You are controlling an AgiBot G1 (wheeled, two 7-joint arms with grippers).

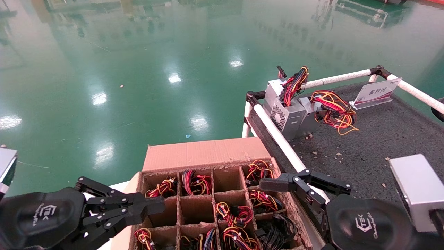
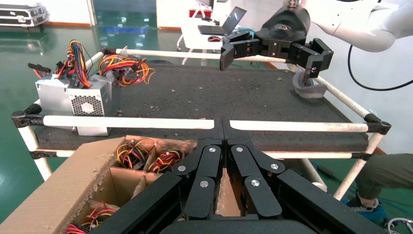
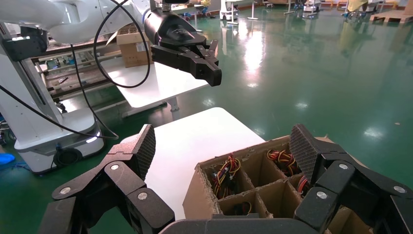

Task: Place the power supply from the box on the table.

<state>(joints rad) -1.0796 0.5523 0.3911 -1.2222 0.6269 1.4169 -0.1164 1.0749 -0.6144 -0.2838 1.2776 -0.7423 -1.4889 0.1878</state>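
Supplies (image 1: 262, 200): in box (image 1: 204, 152) cells beside worktop (image 1: 374, 139). Right claw (image 1: 301, 184): spread, empty, over box's worktop-side edge. Left claw (image 1: 152, 206): pressed together, idle. Risk: looped wires snagging dividers.

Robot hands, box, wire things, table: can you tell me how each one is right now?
left gripper: shut, empty, over the box's left side.
right gripper: open, empty, above the box.
box: open on top, some cells hold wire bundles, some empty.
power supplies on the table: standing at the far corner, wires loose.
table: littered with small crumbs.
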